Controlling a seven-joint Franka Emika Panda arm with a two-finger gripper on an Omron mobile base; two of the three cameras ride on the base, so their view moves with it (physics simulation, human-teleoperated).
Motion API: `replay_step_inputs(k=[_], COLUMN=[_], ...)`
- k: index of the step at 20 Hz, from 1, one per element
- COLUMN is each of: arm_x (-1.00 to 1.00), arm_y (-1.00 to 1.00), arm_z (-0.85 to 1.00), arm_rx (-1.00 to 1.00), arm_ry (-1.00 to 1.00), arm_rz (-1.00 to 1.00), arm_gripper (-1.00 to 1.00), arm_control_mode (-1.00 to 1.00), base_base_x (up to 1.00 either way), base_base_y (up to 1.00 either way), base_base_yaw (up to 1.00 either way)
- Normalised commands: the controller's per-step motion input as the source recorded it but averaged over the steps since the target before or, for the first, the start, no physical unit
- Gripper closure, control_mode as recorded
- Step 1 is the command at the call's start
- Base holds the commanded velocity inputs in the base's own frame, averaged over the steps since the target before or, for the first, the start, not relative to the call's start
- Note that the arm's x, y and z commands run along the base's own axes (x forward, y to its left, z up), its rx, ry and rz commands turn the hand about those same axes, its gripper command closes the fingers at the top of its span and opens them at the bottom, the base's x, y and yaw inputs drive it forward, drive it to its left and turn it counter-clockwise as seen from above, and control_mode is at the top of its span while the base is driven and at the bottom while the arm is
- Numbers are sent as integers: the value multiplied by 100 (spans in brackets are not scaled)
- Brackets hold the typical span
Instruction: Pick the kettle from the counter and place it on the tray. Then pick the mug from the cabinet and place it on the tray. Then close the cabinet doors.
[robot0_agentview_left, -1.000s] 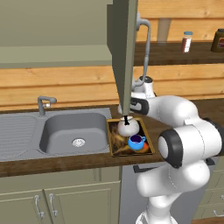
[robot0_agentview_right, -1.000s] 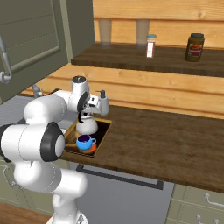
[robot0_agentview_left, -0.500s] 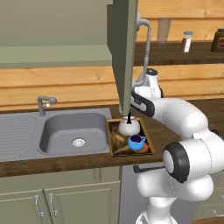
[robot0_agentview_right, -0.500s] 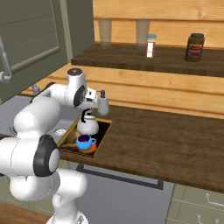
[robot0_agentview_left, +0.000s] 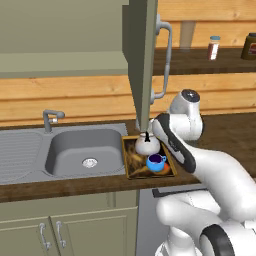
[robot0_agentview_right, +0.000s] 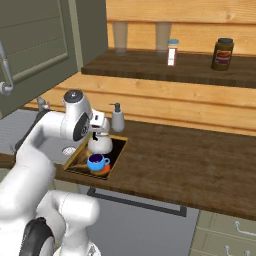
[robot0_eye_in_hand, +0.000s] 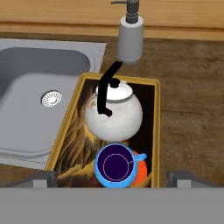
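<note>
My fingers sit wide apart w/ nothing between them, above the near end of the tray. Kettle stands upright mid-tray, mug just near of it, touching or almost, both on the counter right of the sink; soap bottle stands just beyond the tray's far edge. Cabinet door hangs open above the tray.

Arm bent at elbow well short of tray, forearm angled down toward it. Gripper raised above tray, looking forward and down; two fingertips wide apart at either side, nothing between them.
</note>
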Motion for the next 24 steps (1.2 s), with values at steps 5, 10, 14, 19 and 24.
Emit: replay_step_inputs(k=[5,10,14,19,24], arm_x=[-89,-56,-3,-34,0], arm_y=[-20,-2,6,1,0], arm_z=[47,18,0,-1,0], arm_rx=[0,0,-2,0,0], arm_ry=[-12,-11,0,-10,0], arm_rz=[0,0,0,0,0], arm_gripper=[-100,-100,-100,-100,-100], arm_control_mode=[-100,-100,-100,-100,100], base_base_x=[0,0,0,0,-98], base_base_y=[0,0,0,0,26], base_base_yaw=[0,0,0,0,-6])
